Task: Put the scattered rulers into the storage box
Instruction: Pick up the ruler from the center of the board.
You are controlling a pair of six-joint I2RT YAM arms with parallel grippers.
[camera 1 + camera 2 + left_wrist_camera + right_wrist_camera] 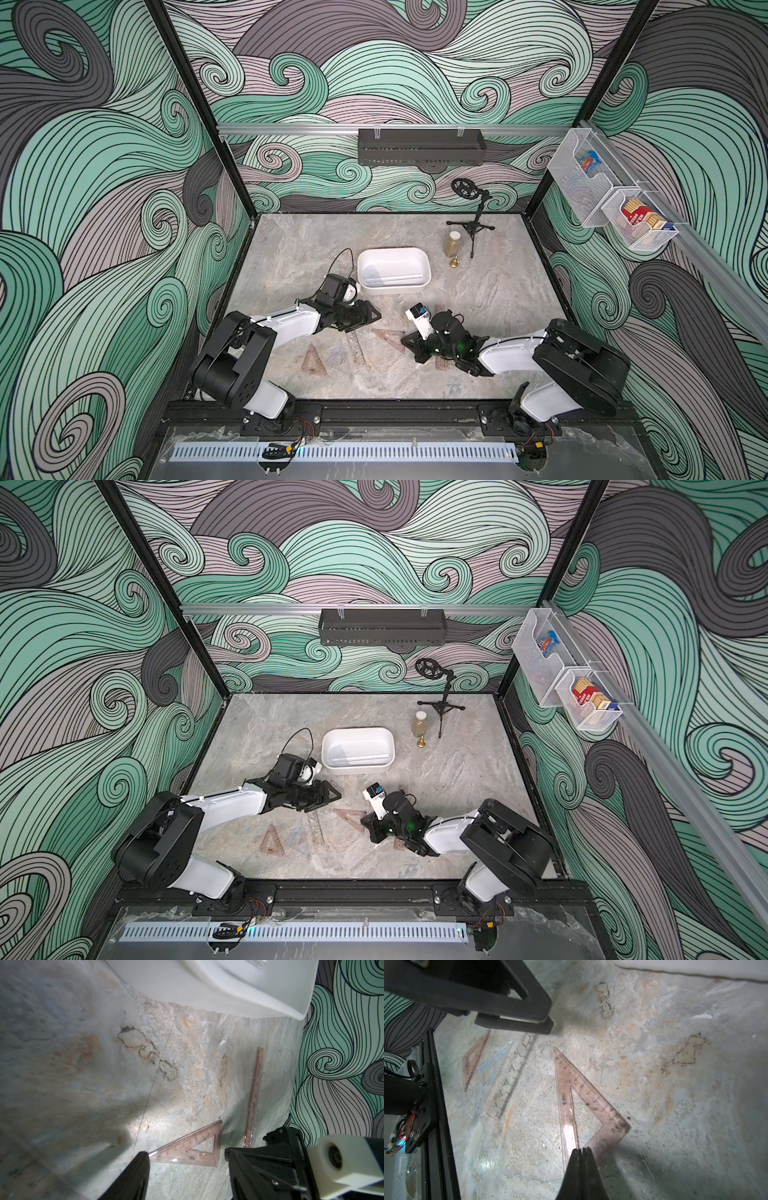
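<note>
Near tabletop edge: near reddish set square [316, 363], bluish set square [494, 1066] and clear straight ruler [512, 1080] lie flat, side by side, untouched.

Mid-tabletop: right gripper [581, 1150] pinched fully closed, tips at edge of mid reddish set square [591, 1095]. Cannot tell if hold is real.

Advice: raise slowly and confirm square rises with tips. If it slips, re-pinch deeper on edge.

Left gripper [186, 1152] wide and empty, just beside. Best kept off carry path.

Reddish straight ruler [254, 1097] lies beyond.

Farther, about tabletop centre: storage box [395, 288], boxed clear ruler [405, 276] inside. Lower square fully within walls before release.
</note>
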